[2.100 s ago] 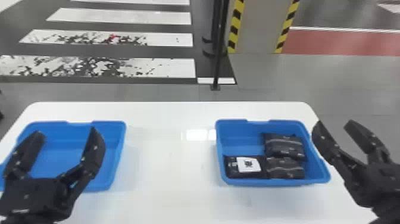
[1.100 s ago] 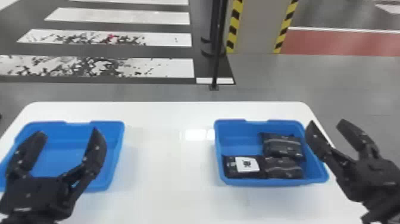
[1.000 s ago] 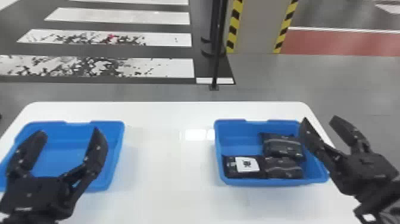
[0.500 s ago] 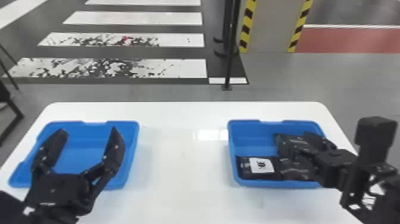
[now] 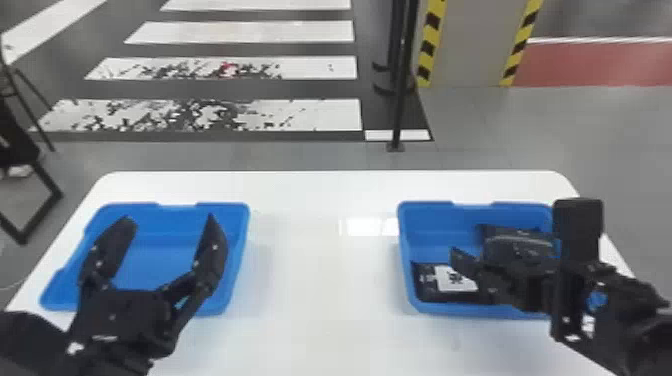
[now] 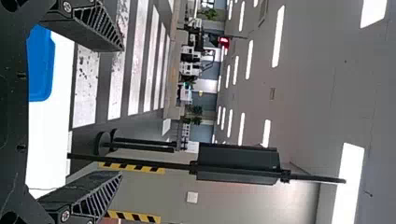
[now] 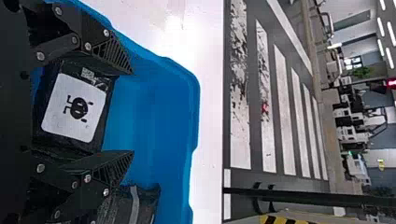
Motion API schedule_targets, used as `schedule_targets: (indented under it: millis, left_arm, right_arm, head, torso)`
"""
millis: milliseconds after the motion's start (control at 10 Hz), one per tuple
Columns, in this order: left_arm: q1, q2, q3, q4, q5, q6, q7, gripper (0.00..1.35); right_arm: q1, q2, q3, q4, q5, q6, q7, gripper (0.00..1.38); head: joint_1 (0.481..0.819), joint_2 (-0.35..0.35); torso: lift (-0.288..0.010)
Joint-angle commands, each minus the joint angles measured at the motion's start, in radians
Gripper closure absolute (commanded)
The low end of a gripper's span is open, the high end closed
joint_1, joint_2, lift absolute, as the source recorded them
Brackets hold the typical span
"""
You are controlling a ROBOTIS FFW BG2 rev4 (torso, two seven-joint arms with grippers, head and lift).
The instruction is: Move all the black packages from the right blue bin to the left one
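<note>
My right claw (image 5: 486, 264) stands part open at the right blue bin (image 5: 406, 245), fingers either side of the labelled black package (image 7: 74, 109) lying inside; whether they touch it, I can't tell.

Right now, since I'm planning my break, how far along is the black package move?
No transfer looks done: the packages in sight lie in the right bin. Nothing looks in hand; the right claw is open at the white-labelled package, the left claw open over the left bin. Left to move: at least that package and another one.
</note>
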Motion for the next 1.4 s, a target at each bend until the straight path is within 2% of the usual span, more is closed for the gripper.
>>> schedule_targets:
  millis: [0,300,900,1100,1200,1300]
  left_arm:
    - [0.000,0.000,0.000,0.000,0.000,0.003,-0.002,0.10]
    - [0.000,-0.002,0.000,0.000,0.000,0.008,-0.003,0.10]
    - [-0.002,-0.002,0.002,0.000,-0.002,0.012,-0.005,0.10]
    - [-0.002,0.000,0.002,0.000,-0.004,0.017,-0.005,0.10]
    - [-0.002,0.000,0.002,0.000,-0.004,0.017,-0.005,0.10]
    - [-0.002,0.000,0.004,0.000,-0.004,0.022,-0.006,0.10]
  right_arm:
    - [-0.026,-0.004,0.016,0.038,0.017,0.057,-0.001,0.47]
    - [-0.088,-0.014,0.056,0.097,0.029,0.125,-0.002,0.47]
    - [-0.171,-0.033,0.128,0.222,0.013,0.130,0.004,0.50]
    - [-0.203,-0.040,0.162,0.252,0.011,0.142,0.013,0.65]
    - [-0.198,-0.040,0.164,0.239,0.013,0.138,0.016,0.98]
    - [-0.196,-0.040,0.164,0.237,-0.003,0.140,0.015,1.15]
  head:
    - [0.695,0.035]
    - [0.695,0.033]
    - [0.695,0.049]
    - [0.695,0.060]
    - [0.695,0.067]
    - [0.695,0.070]
  torso:
    - [-0.132]
    - [-0.132]
    - [-0.132]
    - [-0.132]
    - [-0.132]
    - [-0.132]
